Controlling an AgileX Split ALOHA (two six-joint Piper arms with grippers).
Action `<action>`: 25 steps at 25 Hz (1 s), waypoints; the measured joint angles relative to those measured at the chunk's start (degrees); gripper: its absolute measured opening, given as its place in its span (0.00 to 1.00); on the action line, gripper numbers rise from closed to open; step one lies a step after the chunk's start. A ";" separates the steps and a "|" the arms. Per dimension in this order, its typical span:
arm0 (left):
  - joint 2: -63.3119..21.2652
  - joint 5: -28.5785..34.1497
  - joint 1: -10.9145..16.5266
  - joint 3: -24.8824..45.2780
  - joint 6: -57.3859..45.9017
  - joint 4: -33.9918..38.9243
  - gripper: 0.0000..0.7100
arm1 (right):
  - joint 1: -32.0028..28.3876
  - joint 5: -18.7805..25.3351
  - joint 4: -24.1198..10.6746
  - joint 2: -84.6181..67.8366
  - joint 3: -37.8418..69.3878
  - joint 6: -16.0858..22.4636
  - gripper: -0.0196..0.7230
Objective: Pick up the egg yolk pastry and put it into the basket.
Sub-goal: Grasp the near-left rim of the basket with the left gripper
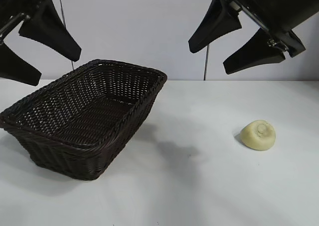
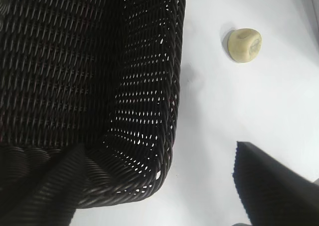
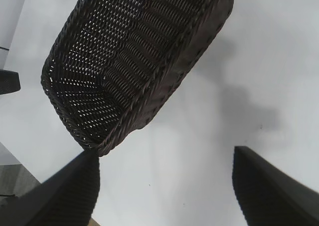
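The egg yolk pastry (image 1: 258, 135) lies on the white table (image 1: 199, 186), well below the right gripper (image 1: 231, 47) and well apart from everything else. Going left to right: the left gripper (image 1: 29, 56) hangs over the near end of the dark wicker basket (image 1: 84, 117), jaws spread wide, holding nothing; the right gripper hangs above the pastry, likewise wide open and empty.

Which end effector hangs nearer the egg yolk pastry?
The right end effector: it hangs open above the egg yolk pastry; the left end effector, also open, hangs over the basket.
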 joint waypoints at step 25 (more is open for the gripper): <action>-3.15 1.51 -15.49 -0.39 -88.66 43.14 0.83 | 0.00 0.00 0.00 0.00 0.00 0.00 0.75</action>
